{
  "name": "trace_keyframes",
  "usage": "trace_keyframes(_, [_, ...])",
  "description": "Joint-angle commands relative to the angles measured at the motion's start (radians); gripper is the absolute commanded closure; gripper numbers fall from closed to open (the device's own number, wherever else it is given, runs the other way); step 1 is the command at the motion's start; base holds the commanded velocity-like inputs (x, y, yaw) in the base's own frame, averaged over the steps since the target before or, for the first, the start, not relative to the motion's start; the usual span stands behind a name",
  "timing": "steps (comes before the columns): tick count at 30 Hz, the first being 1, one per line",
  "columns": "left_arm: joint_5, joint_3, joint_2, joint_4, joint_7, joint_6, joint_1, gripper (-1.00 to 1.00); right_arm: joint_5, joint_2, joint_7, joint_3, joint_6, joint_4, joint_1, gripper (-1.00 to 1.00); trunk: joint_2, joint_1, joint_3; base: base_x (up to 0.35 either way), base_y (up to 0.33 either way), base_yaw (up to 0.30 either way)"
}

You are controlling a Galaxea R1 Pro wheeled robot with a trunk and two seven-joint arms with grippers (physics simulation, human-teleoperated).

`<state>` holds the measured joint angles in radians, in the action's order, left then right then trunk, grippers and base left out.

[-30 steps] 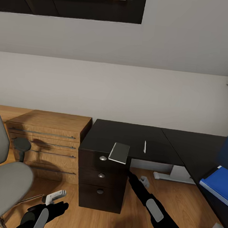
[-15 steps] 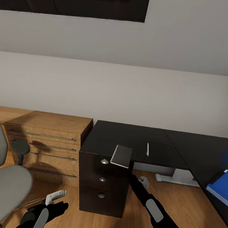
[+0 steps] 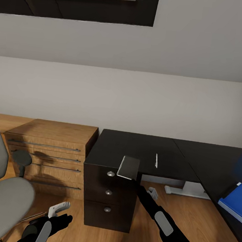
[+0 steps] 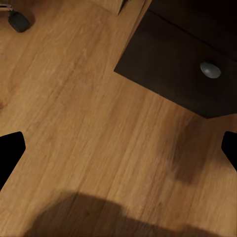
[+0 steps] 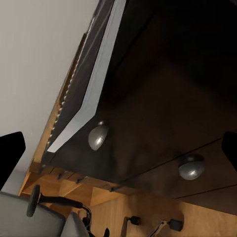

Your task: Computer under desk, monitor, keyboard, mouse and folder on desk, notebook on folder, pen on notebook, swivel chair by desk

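I see my right gripper (image 3: 134,179) open and empty near the small thin dark grey notebook (image 3: 128,167), which is tilted over the front edge of the glossy black L-shaped desk (image 3: 118,147) above its drawer unit. A short white pen (image 3: 156,160) lies on the desk near that front edge. The bright blue folder (image 3: 235,202) rests toward the desk's right end. My left gripper (image 3: 59,208) hangs apart over the wood floor (image 4: 89,128).

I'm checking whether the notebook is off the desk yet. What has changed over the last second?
Mostly the camera: the whole view slid slightly. The notebook stays tilted at the desk front edge near the right arm's end, little moved. The pen, folder and left gripper are unchanged.
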<state>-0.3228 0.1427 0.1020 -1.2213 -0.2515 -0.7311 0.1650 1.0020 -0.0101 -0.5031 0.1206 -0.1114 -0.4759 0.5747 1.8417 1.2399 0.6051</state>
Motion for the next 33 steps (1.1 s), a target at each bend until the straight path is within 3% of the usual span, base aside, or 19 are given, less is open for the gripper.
trace_keyframes(1, [-0.011, 0.002, 0.001, -0.001, -0.007, -0.004, 0.001, -1.00, 0.010, 0.001, -0.002, 0.002, -0.005, 0.000, 0.001, -1.00, 0.000, 0.000, 0.001, 0.000, 0.000, 0.000])
trace_keyframes(7, [-0.012, 0.002, 0.001, -0.001, -0.008, -0.004, 0.001, -1.00, 0.010, 0.001, -0.002, 0.002, -0.005, -0.001, 0.001, -1.00, 0.000, 0.000, 0.001, 0.000, 0.000, 0.000])
trace_keyframes(21, [-0.012, 0.002, 0.002, -0.001, -0.007, -0.004, 0.001, -1.00, 0.010, 0.001, -0.003, 0.002, -0.005, -0.001, 0.001, -1.00, -0.084, -0.046, -0.037, 0.000, 0.000, 0.000])
trace_keyframes(33, [-0.011, 0.002, 0.002, -0.001, -0.007, -0.004, 0.001, -1.00, 0.010, 0.001, -0.003, 0.002, -0.005, -0.001, 0.001, -1.00, -0.105, -0.058, -0.046, 0.000, 0.000, 0.000])
